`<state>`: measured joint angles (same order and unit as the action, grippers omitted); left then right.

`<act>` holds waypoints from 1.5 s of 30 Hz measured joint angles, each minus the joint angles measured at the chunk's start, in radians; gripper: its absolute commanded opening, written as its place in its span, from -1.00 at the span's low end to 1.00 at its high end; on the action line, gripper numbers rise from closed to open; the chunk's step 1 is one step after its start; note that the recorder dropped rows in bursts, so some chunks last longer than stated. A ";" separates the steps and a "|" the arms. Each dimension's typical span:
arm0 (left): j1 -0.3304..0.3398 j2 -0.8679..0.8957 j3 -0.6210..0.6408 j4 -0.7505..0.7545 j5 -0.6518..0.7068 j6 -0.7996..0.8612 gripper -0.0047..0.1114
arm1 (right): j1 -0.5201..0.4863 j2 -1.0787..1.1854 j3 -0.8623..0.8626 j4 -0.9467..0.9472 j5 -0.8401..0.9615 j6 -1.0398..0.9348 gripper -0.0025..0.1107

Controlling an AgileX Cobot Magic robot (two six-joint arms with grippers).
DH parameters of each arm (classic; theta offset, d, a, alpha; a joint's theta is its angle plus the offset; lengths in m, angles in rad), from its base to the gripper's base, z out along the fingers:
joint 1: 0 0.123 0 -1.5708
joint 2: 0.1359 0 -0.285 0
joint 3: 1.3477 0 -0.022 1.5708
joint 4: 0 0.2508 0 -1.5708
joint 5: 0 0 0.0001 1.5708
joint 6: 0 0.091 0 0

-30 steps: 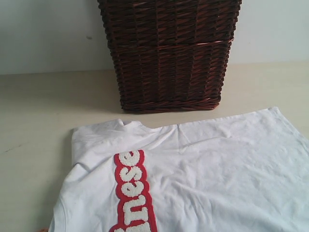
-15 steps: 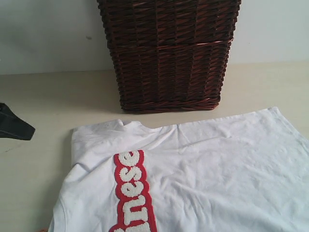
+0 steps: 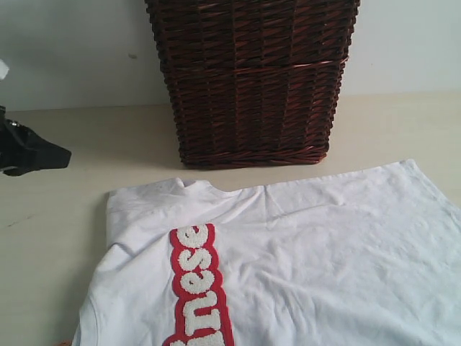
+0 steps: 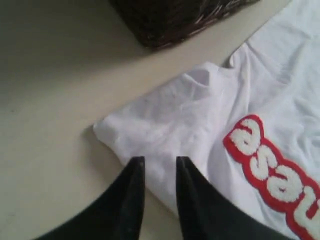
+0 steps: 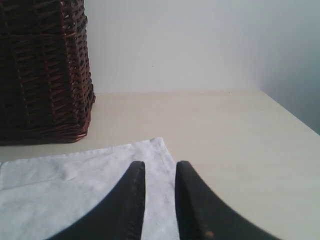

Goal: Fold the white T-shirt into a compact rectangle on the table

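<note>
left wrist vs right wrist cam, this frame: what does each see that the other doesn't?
Left wrist only: the red band of white letters, the T-shirt sleeve and neckline, and the left fingers, slightly apart in front of the sleeve edge with nothing between them.
Right wrist only: the wall, a plain unprinted corner of the T-shirt, the table running to its far edges, and the right fingers, slightly apart and empty.
Both: the T-shirt lying on the table, and the wicker basket.
</note>
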<state>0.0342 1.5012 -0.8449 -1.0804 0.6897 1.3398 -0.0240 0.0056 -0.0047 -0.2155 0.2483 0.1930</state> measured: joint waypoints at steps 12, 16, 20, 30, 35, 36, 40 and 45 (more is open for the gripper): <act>-0.124 0.295 -0.049 0.016 -0.152 0.195 0.30 | 0.000 0.000 0.000 0.000 0.000 0.000 -0.55; -0.126 0.328 -0.050 -0.111 -0.175 0.288 0.39 | 0.000 0.000 0.000 0.000 0.000 0.000 -0.55; -0.152 0.356 -0.057 -0.189 -0.193 0.364 0.34 | 0.000 0.000 0.000 0.000 0.000 0.000 -0.55; -0.250 0.470 -0.061 -0.428 -0.344 0.435 -0.91 | 0.000 0.000 0.000 0.000 0.000 0.000 -0.55; -0.252 0.408 -0.103 -0.436 -0.346 0.488 -0.92 | 0.000 0.000 0.000 0.000 0.000 0.000 -0.55; -0.252 0.381 -0.110 -0.436 -0.329 0.511 -0.92 | 0.000 0.000 0.000 0.000 0.000 0.000 -0.55; -0.252 0.291 -0.120 -0.298 -0.035 0.558 -0.92 | 0.000 0.000 0.000 0.000 0.000 0.000 -0.55; -0.266 0.286 -0.099 -0.044 0.408 0.561 -0.92 | 0.000 0.000 0.000 0.000 0.000 0.000 -0.55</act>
<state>-0.2317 1.7873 -0.9439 -1.1240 1.0982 1.9005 -0.0240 0.0056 -0.0047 -0.2155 0.2483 0.1930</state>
